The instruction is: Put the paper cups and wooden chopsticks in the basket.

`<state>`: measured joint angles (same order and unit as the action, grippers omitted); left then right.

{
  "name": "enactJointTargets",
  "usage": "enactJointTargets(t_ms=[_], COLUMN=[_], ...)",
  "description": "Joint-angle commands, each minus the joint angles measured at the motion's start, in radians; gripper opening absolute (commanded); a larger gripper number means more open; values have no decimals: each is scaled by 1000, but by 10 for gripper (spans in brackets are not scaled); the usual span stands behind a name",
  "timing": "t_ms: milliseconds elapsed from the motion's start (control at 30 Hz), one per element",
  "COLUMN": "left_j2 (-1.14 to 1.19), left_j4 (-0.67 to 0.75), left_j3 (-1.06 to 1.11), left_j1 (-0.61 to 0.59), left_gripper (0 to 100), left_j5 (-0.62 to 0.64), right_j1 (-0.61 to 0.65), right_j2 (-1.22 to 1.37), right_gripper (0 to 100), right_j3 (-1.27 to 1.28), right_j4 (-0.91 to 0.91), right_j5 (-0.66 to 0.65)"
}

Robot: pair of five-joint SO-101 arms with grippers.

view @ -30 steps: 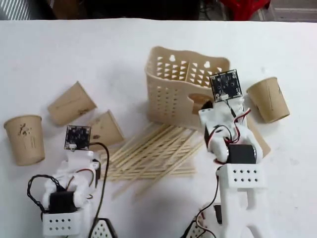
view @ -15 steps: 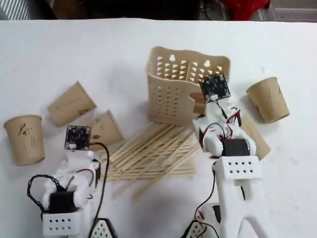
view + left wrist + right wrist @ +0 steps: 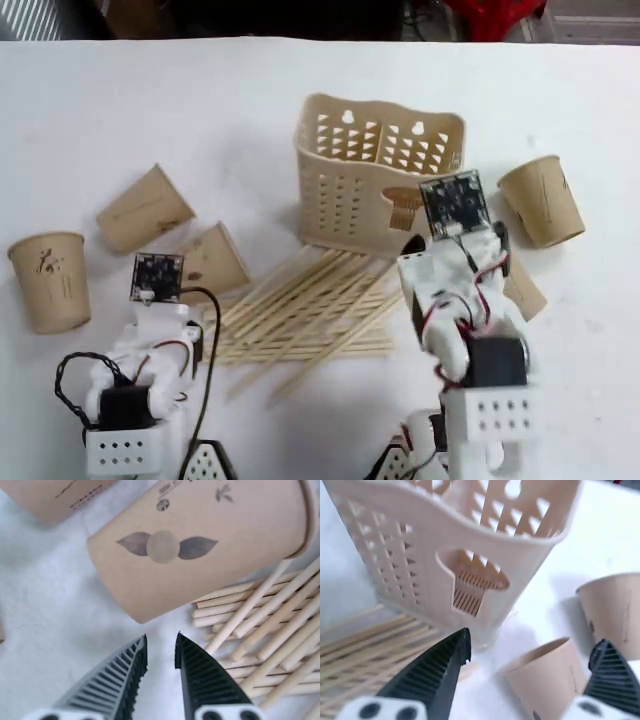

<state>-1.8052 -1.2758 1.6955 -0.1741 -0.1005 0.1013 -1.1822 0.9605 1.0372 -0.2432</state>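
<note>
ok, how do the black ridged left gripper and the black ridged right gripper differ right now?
Opening: the black ridged left gripper has its jaws a narrow gap apart; the black ridged right gripper has them spread wide.
Place: the left gripper points at a brown paper cup lying beside the wooden chopsticks; the right gripper faces the beige perforated basket, with a second paper cup within its spread.
Shared: both hold nothing.

The high camera looks down over the table [image 3: 150,100], the left wrist camera sits close above the chopsticks [image 3: 260,625], the right faces the basket [image 3: 445,555] and, seemingly, those chopsticks.
</note>
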Motion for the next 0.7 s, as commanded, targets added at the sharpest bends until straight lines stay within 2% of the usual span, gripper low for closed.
enactJointTargets(t_ms=[0,100,167,300,667], left_j2=[-5,-5,-5,-5,-5], left_j4=[-6,-6,-6,-6,-6], left_j3=[-2,-2,-2,-2,-2], left_j1=[5,5,5,5,5], left_gripper=[110,110,110,110,110], left_j5=[-8,-8,-8,-8,-8], right_j1=[-1,-2,-2,-1,-27], right_j2=[-122,-137,-97,104,901], right_gripper=[372,363,320,252,324], right_j3=[-15,-68,-163,-431,-1158], right_j4=[18,15,27,110,412], right_j5=[17,18,18,18,18])
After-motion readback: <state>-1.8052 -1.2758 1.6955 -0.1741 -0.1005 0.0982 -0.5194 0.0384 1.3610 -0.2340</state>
